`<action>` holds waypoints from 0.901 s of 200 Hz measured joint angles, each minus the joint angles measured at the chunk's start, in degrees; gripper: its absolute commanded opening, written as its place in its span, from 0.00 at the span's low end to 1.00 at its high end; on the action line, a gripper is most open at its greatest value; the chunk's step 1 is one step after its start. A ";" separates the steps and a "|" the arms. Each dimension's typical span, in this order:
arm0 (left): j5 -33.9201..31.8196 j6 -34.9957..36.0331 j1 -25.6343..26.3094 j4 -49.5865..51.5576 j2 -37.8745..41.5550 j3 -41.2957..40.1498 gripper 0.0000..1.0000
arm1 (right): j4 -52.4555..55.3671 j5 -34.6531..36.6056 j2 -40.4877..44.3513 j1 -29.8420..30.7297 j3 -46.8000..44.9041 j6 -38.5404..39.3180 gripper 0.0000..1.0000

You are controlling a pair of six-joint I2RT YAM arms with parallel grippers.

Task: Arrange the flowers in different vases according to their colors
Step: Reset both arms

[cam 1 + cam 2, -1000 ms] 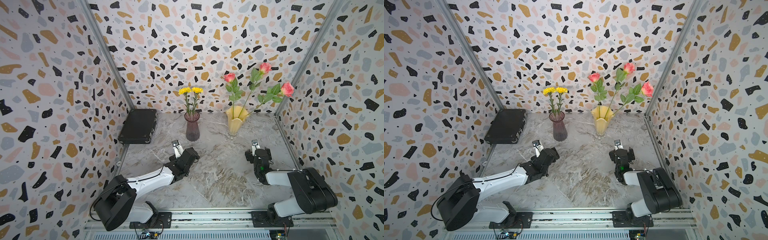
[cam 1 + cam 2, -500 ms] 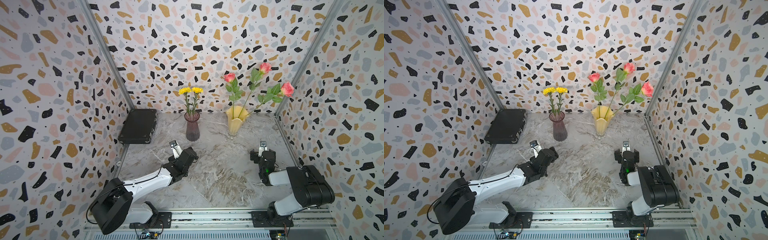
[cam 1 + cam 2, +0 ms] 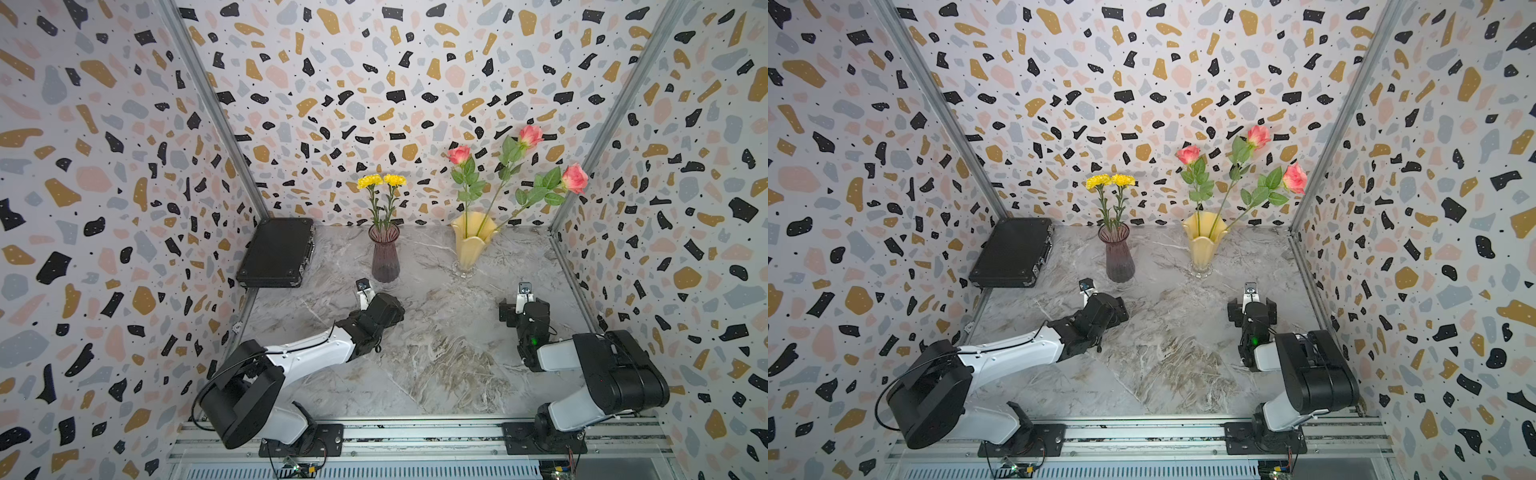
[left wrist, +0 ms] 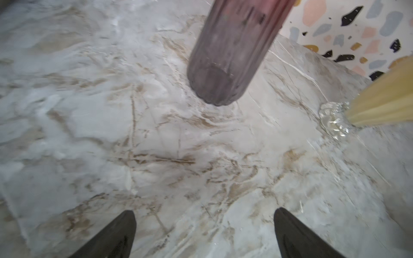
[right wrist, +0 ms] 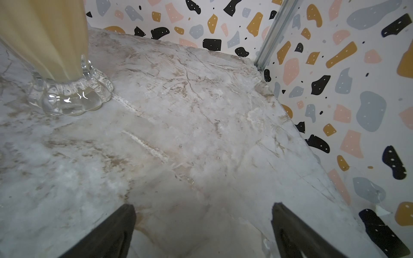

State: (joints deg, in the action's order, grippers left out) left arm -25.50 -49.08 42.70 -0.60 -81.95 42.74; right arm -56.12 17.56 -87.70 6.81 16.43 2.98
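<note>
So: L gripper & R gripper both spread wide, holding nothing.
2 yellow carnations stand in ribbed purple vase; 3 pink roses in yellow ruffled vase. Vases upright at rear of marble table, apart. L gripper sits near purple vase, R gripper near yellow ruffled vase's clear foot. Black case by left wall.

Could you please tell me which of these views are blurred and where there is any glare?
Left wrist view: soft, the purple vase smeared, the table veining hazy. Right wrist view: sharper, bright glints on the clear foot of the yellow vase. Both top views: crisp and evenly lit.
</note>
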 measured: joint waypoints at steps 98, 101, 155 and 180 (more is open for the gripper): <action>-8.33 20.52 -0.26 4.13 1.38 10.27 0.99 | -0.02 0.02 0.00 0.00 0.00 0.00 1.00; -8.70 22.84 -0.26 4.13 1.53 10.88 1.00 | -0.02 0.00 0.00 0.00 0.00 0.00 1.00; -15.82 51.87 -1.38 -18.49 14.34 -7.61 0.99 | -0.04 0.00 0.00 0.00 0.00 0.00 1.00; -17.11 57.35 -6.86 -30.80 16.98 -21.11 0.99 | -0.02 0.00 0.00 0.00 0.00 0.00 1.00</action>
State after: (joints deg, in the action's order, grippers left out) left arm -42.61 8.27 35.83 -31.40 -64.97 21.63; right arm -56.14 17.56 -87.70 6.81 16.43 2.98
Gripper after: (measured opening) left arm 0.993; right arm 0.996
